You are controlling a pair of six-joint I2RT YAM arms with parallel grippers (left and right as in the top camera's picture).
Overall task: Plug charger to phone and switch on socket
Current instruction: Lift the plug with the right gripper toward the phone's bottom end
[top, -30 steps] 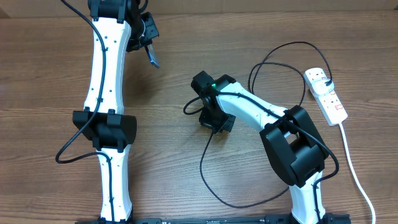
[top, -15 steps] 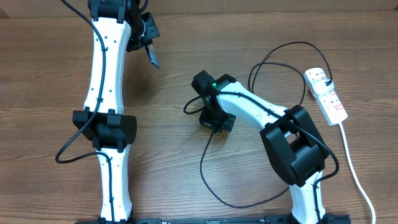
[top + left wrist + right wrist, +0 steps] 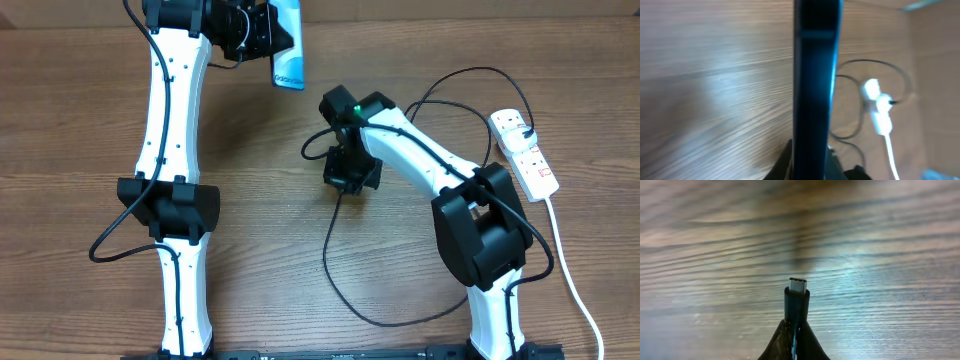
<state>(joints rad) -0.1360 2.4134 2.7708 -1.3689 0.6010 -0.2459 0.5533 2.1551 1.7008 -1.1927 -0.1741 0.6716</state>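
My left gripper (image 3: 262, 35) is shut on the phone (image 3: 287, 45) and holds it off the table at the top centre, blue screen facing up in the overhead view. In the left wrist view the phone (image 3: 813, 85) shows edge-on as a dark bar between my jaws (image 3: 807, 167). My right gripper (image 3: 352, 172) is shut on the charger's black connector tip (image 3: 797, 300), which points up from the jaws (image 3: 796, 335) over bare wood. The charger cable (image 3: 345, 290) loops over the table. The socket (image 3: 524, 152) lies at the right edge.
The socket's thick white cord (image 3: 572, 280) runs down the right side. The charger cable also loops near the socket (image 3: 440, 95). The socket and cable show blurred in the left wrist view (image 3: 877, 107). The table is brown wood.
My left gripper has rotated so the phone's blue screen now faces the overhead camera. My right gripper has moved up and slightly forward with the connector tip.
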